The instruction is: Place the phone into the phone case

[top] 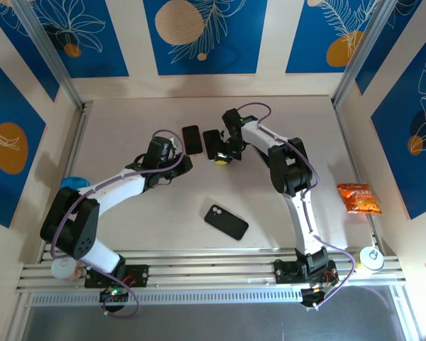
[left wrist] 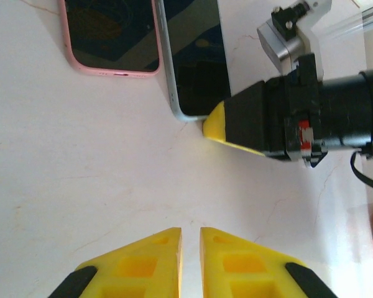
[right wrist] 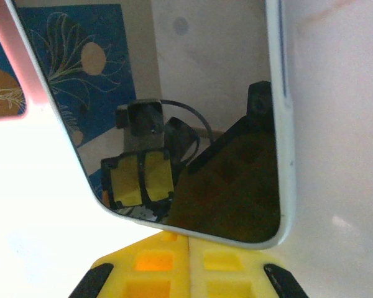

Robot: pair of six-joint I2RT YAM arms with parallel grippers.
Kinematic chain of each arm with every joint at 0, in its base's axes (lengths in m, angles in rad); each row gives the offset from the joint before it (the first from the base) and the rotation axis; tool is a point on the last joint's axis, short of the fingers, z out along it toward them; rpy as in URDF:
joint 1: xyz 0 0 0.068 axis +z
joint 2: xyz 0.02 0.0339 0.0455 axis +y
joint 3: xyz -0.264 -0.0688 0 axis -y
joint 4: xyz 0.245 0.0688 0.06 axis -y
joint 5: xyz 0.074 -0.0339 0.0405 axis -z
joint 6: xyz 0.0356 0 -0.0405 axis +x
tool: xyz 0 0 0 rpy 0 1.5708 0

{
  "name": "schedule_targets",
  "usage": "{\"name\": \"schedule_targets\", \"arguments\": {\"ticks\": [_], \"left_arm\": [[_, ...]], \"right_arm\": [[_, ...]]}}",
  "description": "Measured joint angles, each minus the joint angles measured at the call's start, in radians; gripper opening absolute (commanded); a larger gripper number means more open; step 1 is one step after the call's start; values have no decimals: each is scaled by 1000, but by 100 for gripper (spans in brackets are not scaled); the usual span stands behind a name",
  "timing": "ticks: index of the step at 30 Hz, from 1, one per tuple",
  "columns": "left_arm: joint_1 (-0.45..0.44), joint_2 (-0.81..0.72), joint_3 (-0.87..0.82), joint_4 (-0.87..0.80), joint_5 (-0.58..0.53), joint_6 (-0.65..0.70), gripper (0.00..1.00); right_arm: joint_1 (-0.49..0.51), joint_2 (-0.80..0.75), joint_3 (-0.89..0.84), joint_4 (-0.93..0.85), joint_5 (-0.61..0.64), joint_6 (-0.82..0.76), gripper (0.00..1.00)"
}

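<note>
A silver-edged phone point(top: 213, 144) lies screen up at mid-table; its dark glass point(right wrist: 193, 124) reflects my right gripper. Right beside it on the left lies a pink-edged phone point(top: 192, 139) point(left wrist: 112, 37). A black phone case point(top: 226, 222) with a camera cutout lies apart, nearer the arm bases. My right gripper point(top: 222, 158) point(right wrist: 188, 236) is shut, its yellow tip point(left wrist: 221, 124) touching the silver phone's point(left wrist: 196, 56) near corner. My left gripper point(top: 183, 165) point(left wrist: 191, 231) hovers over bare table short of both phones, jaws nearly together with nothing between them.
An orange snack bag point(top: 356, 197) lies at the right edge, a white round object point(top: 371, 257) by the right end of the front rail. A blue object point(top: 72, 183) sits at the left, behind my left arm. Bare table lies around the black case.
</note>
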Motion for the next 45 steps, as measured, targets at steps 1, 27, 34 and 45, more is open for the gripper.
{"name": "schedule_targets", "arguments": {"ticks": [1,27,34,45], "left_arm": [[0,-6,-3,-3,-3,0,17],[-22,-107,-129,-65,-12,23,17],[-28,-126,-129,-87,-16,23,17],[-28,-134,-129,-90,-31,22,17]], "right_arm": [[0,14,24,1,2,0,0],[-379,-460,-468,186,158,-74,71],[-447,-283,-401,167,160,-73,73],[-396,-278,-392,182,162,-70,75]]}}
